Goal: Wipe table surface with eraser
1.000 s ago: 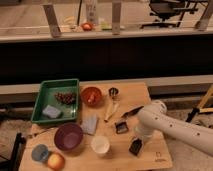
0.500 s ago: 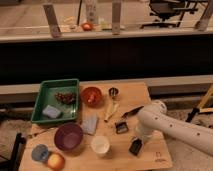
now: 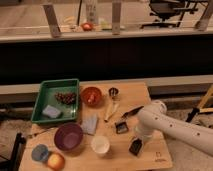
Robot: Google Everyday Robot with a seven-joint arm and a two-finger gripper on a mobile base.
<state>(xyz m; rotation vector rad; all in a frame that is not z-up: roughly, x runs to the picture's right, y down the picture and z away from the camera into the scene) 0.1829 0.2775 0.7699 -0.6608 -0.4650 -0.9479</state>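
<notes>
Tan wooden tabletop [image 3: 131, 97] under everything, way bigger than any thing on it. The place to wipe.

Down near the front right of it: the tool [image 3: 135, 146], dark, pointing down from the end of a fat white arm [image 3: 170, 127]. Very low, touching the wood or just above it, hard to say which. Can't tell if wide, narrow, or holding something. Likely kept low like that for pressing on the wood while rubbing.

Just beside the tool, a little up and to the left in the view: a small dark block [image 3: 121, 127], flat on the wood. Maybe the eraser, but not sure. Looks apart from the tool.

Most other stuff on the left half. A green tray [image 3: 59, 82] with something dark and bumpy and a pale blue pad inside. An orange bowl [image 3: 91, 95] next to the tray. A purple bowl [image 3: 68, 136] and a white cup [image 3: 100, 145] near the front. A grey cloth [image 3: 90, 123] between them.

Bare wood only at the right and front, right around the tool. Good spot to start, with room to rub and nothing to knock.

Best guess at the step: getting ready to wipe, or just starting. Not much done yet, by the look of it.

Careful with the white cup, near the tool. Easy to bump with a big sweep to the left. Better to keep to short rubs over the bare part.
</notes>
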